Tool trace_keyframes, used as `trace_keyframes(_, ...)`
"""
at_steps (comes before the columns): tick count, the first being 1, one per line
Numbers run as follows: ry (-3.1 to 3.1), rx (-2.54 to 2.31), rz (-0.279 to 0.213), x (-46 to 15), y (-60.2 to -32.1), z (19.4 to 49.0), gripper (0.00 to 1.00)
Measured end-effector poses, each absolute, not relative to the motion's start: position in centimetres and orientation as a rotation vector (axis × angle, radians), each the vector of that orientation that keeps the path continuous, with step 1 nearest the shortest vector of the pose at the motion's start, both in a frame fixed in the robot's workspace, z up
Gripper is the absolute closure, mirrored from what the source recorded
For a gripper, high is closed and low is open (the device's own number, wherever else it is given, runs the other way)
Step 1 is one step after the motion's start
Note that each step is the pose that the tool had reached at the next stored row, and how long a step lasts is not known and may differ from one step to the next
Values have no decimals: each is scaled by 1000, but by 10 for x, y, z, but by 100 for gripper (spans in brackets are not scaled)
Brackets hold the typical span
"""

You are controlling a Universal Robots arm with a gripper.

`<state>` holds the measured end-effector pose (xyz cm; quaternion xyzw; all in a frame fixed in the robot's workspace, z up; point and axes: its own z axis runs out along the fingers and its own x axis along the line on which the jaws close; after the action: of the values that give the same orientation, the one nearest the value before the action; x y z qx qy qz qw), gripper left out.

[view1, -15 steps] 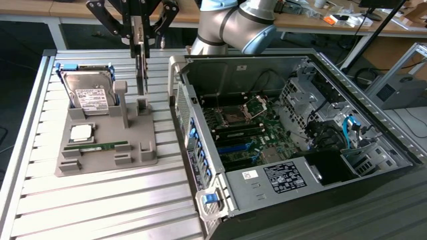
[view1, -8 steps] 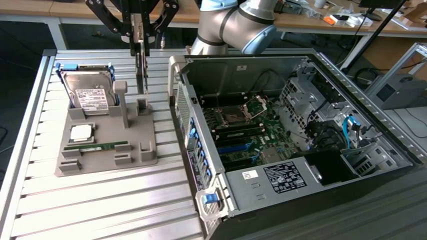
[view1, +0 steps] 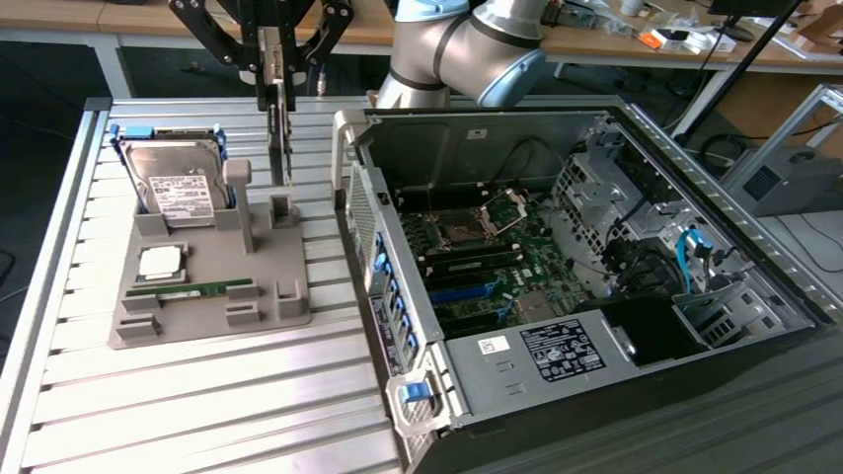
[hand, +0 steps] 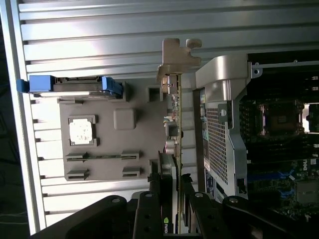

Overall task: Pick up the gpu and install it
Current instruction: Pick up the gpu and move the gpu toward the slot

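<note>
Our gripper (view1: 274, 71) pinches the gpu (view1: 279, 128), which hangs edge-on and upright just above the grey holder (view1: 197, 323), on the holder's side nearest the open computer case (view1: 448, 148), toward the surface's (view1: 197, 415) far edge in the exterior view. We judge this lift wants a firm, square pinch and a straight vertical pull, so the card's lower end clears both holder and case wall. We count one gpu, one hard drive (view1: 178, 188), one processor (view1: 161, 262), one memory stick (view1: 197, 291), one holder, one case.
</note>
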<state>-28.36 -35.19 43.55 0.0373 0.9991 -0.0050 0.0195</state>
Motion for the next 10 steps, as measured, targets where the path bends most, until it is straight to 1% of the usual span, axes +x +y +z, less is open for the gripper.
trace_keyframes(10,3101,116,-15,-280,-362,435,73)
